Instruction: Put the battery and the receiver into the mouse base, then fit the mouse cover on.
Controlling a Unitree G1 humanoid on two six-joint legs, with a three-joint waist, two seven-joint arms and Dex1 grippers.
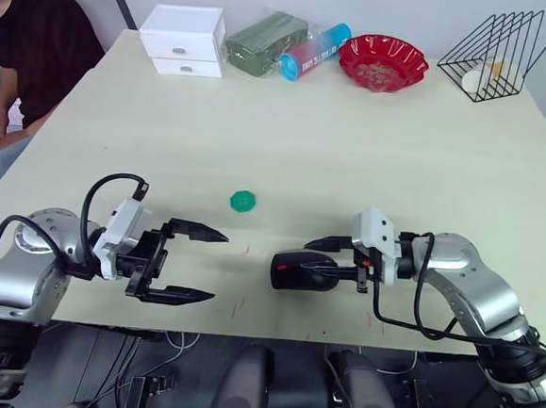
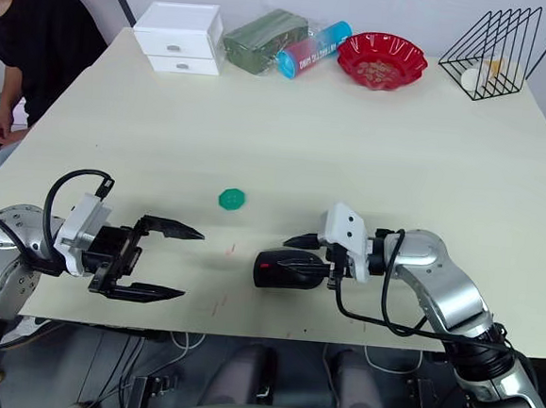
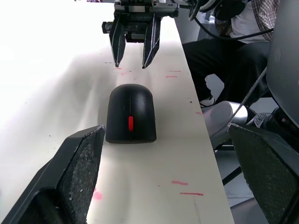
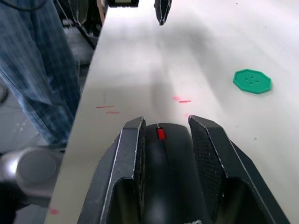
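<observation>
Near table edge, front centre: mouse (image 1: 298,268) sits flat on the table (image 1: 353,144), cover on, red scroll wheel showing on top in both wrist views. Battery & receiver can't be seen.

R gripper (image 1: 330,259) reaches in from the right w/ both black fingers above the mouse's rear half. In the right wrist view the fingers (image 4: 128,158) are over the mouse, not gripping it. So: narrow opening, held above the mouse.

L gripper (image 1: 199,265) lies level w/ the table to the left of the mouse, well apart from it, jaws spread wide, nothing between them. Its tips point toward the mouse.

A bit further in, between the two grippers: green scalloped disc (image 1: 244,200), flat on the table, alone.

Small red marks (image 3: 180,183) on the tabletop near the front edge.

Far edge, L to R: white drawer box (image 1: 182,39), green packet (image 1: 265,41), blue/pink tube (image 1: 313,50) on its side, red bowl (image 1: 382,62), black wire rack (image 1: 498,53).

Person (image 1: 26,43) in dark top seated at far left corner.
</observation>
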